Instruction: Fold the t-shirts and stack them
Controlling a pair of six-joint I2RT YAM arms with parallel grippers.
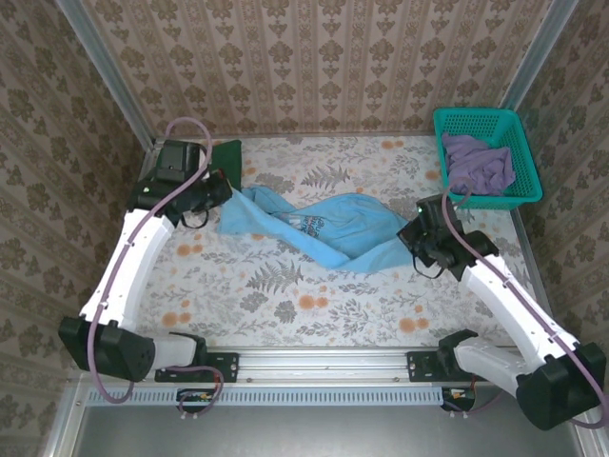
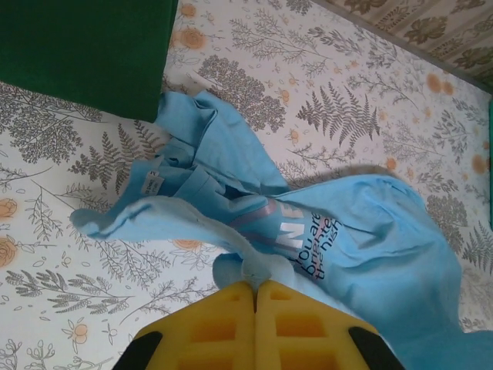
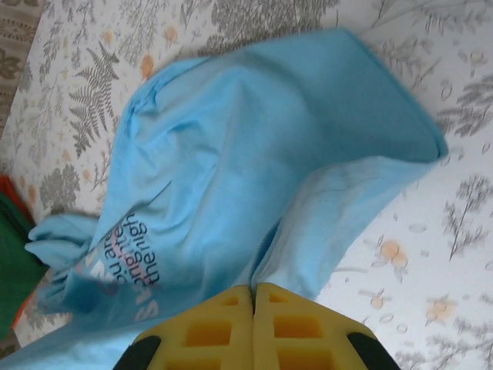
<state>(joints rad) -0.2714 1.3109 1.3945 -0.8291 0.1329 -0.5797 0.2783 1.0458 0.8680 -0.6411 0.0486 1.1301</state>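
My left gripper [image 2: 255, 289] has its yellow fingers pressed together on a bunched fold of the blue tee [image 1: 324, 228], at that tee's left end. My right gripper [image 3: 254, 291] is closed the same way, its fingers meeting on an edge of the tee at its right end. The tee lies crumpled and twisted between my two grippers, stretched across the middle of the table [image 1: 314, 305] from far left to right. Its dark chest lettering faces up among the folds, and a small label shows near the left end. The green tee [image 2: 85, 46] lies flat at the far left corner, just beyond my left gripper. Its near edge is just beside the blue tee; I cannot tell whether the two touch. The purple tee [image 1: 479, 162] is heaped in the basket [image 1: 476, 116] at the far right corner, beyond my right gripper and apart from the blue tee.
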